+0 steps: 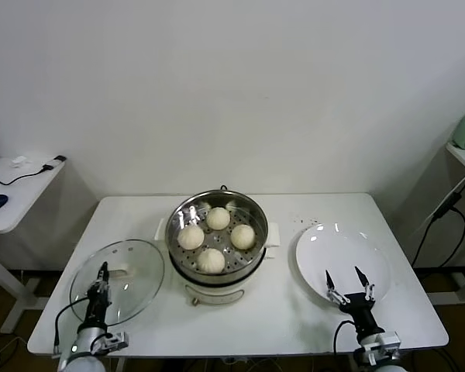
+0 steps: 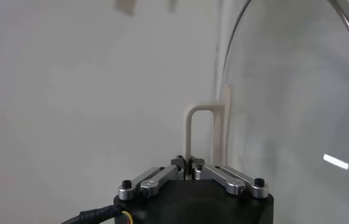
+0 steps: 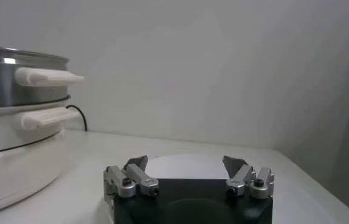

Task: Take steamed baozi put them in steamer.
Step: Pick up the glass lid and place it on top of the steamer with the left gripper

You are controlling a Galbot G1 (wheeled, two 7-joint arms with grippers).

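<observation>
Seeing our left gripper (image 1: 103, 269) clamped on the glass lid's (image 1: 136, 273) handle (image 2: 200, 133) near the table's (image 1: 279, 310) front-left corner (right gripper (image 1: 348, 280) gapes, holding nothing, over the plate (image 1: 325, 244)).

A white table (image 1: 294, 325) carries three things: glass lid (image 1: 132, 275) left; steamer (image 1: 217, 271) centre; white plate (image 1: 333, 252) right.

Left arm low at the near left of the work area, wrist pointing forward; left gripper (image 1: 103, 269) with fingers (image 2: 190, 163) clamped on the glass lid's handle. Right arm low at the near right, wrist likewise pointing forward; right gripper (image 1: 348, 280) with both fingers (image 3: 137, 163) spread wide apart, nothing between them, tips angled upward and outward.
</observation>
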